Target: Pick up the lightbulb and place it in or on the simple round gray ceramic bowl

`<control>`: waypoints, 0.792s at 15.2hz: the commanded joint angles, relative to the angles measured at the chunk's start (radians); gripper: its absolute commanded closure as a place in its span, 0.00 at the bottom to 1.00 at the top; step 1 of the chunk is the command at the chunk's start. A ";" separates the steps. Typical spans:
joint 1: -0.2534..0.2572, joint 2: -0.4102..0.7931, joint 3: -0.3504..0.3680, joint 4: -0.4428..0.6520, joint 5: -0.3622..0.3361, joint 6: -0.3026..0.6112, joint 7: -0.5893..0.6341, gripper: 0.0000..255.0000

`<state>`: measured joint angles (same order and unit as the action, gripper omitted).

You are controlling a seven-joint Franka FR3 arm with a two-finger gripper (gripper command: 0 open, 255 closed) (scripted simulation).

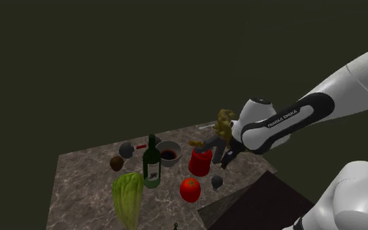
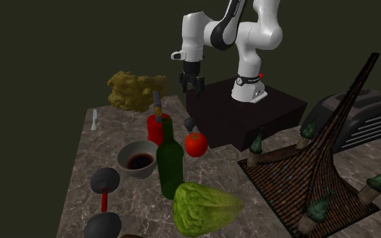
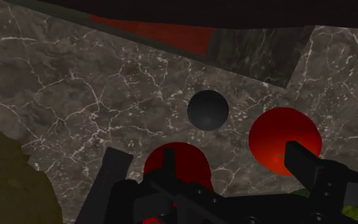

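Note:
The lightbulb (image 1: 217, 181) (image 2: 189, 124) (image 3: 208, 109) is a small dark grey globe resting on the marble counter near the stand, between a red cup (image 1: 200, 162) and a tomato (image 1: 189, 189). My black gripper (image 1: 228, 157) (image 2: 192, 82) (image 3: 206, 168) hangs above it, open, with nothing between its fingers. In the wrist view the bulb lies just ahead of the fingertips (image 3: 301, 162). The grey bowl (image 1: 168, 153) (image 2: 139, 160), dark red inside, stands further along the counter next to a green wine bottle (image 1: 151, 162) (image 2: 170, 162).
A lettuce head (image 1: 129, 196) (image 2: 206, 208) lies at the counter's near end. A yellow-brown lumpy object (image 1: 223, 122) (image 2: 136, 91) sits behind the red cup (image 2: 156, 127). Dark round items (image 1: 126, 150) and a brown one (image 1: 116, 163) lie beyond the bowl. The dark stand (image 2: 243, 115) borders the counter.

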<state>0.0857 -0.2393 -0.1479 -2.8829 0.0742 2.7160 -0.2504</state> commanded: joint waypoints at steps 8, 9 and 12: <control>0.027 0.464 0.141 0.136 0.793 0.298 -0.653 0.00; 0.006 0.486 0.168 0.147 0.827 0.310 -0.682 0.00; -0.053 0.552 0.243 0.183 0.924 0.348 -0.771 0.00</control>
<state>0.0491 0.2869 0.0734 -2.7167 0.9690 3.0526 -0.9959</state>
